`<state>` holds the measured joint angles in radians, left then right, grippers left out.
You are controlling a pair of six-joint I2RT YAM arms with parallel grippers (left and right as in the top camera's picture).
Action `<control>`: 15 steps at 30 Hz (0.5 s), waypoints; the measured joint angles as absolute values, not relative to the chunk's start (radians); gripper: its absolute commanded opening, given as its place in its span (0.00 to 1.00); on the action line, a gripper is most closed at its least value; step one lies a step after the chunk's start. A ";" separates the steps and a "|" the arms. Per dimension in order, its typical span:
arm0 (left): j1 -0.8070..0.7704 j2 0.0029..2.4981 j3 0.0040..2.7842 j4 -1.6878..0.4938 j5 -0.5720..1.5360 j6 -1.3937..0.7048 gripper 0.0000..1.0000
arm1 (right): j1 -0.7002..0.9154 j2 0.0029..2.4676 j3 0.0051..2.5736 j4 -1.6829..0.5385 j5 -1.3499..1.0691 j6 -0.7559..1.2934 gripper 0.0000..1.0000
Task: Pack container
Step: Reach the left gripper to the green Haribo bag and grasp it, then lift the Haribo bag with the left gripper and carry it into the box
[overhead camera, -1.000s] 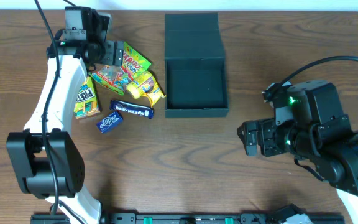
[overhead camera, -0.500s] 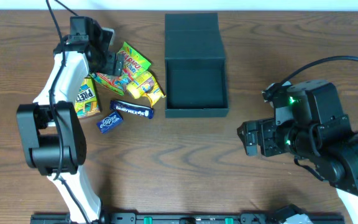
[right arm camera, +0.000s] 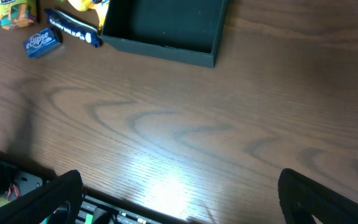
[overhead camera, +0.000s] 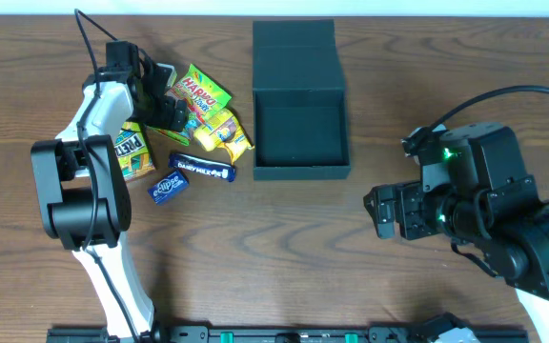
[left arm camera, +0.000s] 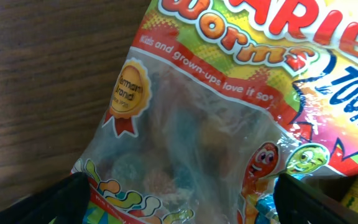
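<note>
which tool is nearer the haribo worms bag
Left. The left tool is right over the worms bag; the right tool sits across the table, past the container.

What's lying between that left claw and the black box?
Between the left gripper and the container, the overhead view shows two snack packets: a green packet and a yellow packet.

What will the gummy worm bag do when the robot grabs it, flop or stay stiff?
It will probably flop and crinkle: the gummy worm bag is thin, shiny plastic with a clear window. It looks light, with loose sweets inside, so a push may slide it across the table. The glossy film might slip from the left gripper.
</note>
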<state>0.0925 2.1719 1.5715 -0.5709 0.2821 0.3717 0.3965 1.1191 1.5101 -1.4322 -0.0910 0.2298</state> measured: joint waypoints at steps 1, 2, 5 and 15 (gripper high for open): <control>0.094 2.172 1.571 -0.570 0.284 0.372 0.96 | 0.397 1.119 1.510 -1.432 -0.091 0.229 0.99; 0.095 2.173 1.571 -0.570 0.285 0.372 1.00 | 0.397 1.119 1.510 -1.432 -0.091 0.230 0.99; 0.096 2.181 1.574 -0.567 0.285 0.373 0.87 | 0.397 1.119 1.510 -1.432 -0.091 0.229 0.99; 0.103 2.215 1.610 -0.566 0.292 0.384 0.54 | 0.397 1.119 1.510 -1.432 -0.091 0.230 0.99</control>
<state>0.1028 2.2147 1.6100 -0.5663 0.2920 0.3843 0.3965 1.1191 1.5101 -1.4319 -0.0910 0.2298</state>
